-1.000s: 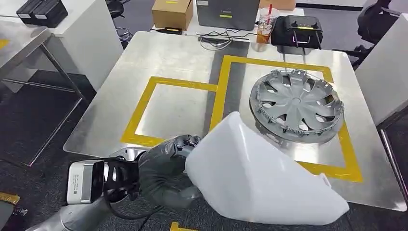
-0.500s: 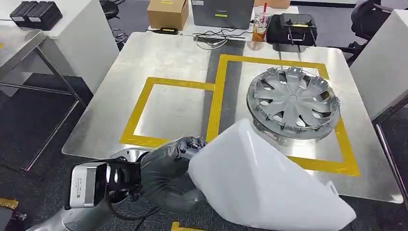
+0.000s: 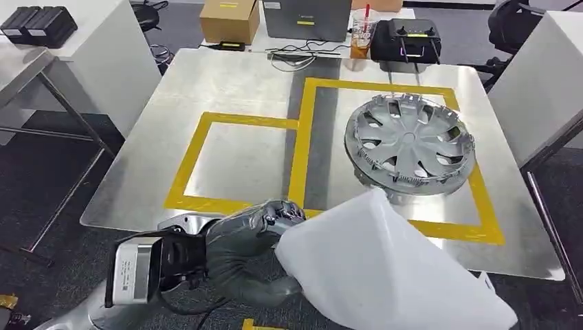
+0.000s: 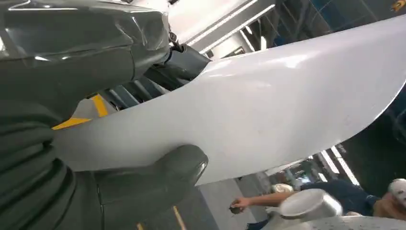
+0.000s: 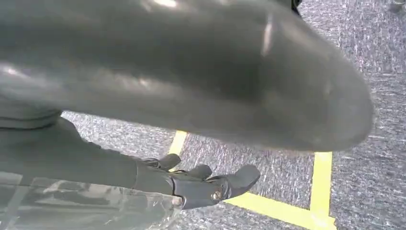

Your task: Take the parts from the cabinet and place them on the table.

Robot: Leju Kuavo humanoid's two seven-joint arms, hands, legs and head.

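Steel table (image 3: 227, 82), left robot hand (image 3: 251, 240) grasping white panel (image 3: 385, 275), long axis toward near-right, right robot hand (image 5: 210, 184) released

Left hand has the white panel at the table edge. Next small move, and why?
Probably carry the white panel forward over the empty yellow square. The left hand holds it short of the table, and the hubcap fills the other square.

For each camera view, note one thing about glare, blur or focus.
Head view: sharp, with soft glare on the steel table. Left wrist view: highlights streak the white panel; the background is soft. Right wrist view: the near thumb is a blurred mass.
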